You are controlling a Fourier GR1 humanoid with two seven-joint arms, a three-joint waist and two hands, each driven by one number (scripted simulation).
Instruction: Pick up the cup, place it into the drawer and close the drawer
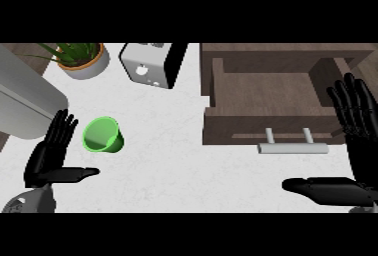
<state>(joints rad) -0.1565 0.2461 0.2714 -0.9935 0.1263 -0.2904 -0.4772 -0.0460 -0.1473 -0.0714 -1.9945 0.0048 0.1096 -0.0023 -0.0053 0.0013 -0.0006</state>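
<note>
A green cup (102, 135) stands upright on the white counter (177, 165), its open mouth facing the view. My left hand (50, 155) stands just left of the cup, open, fingers straight up and thumb pointing right, not touching it. The brown wooden drawer (269, 95) is pulled open at the upper right, with nothing inside and a grey bar handle (291, 147) on its front. My right hand (354, 145) is open at the right edge, fingers raised over the drawer's right side, thumb pointing left.
A potted plant (81, 60) stands at the back left. A white toaster-like appliance (151, 64) sits beside it. A large grey rounded object (22, 100) occupies the left edge, close behind my left hand.
</note>
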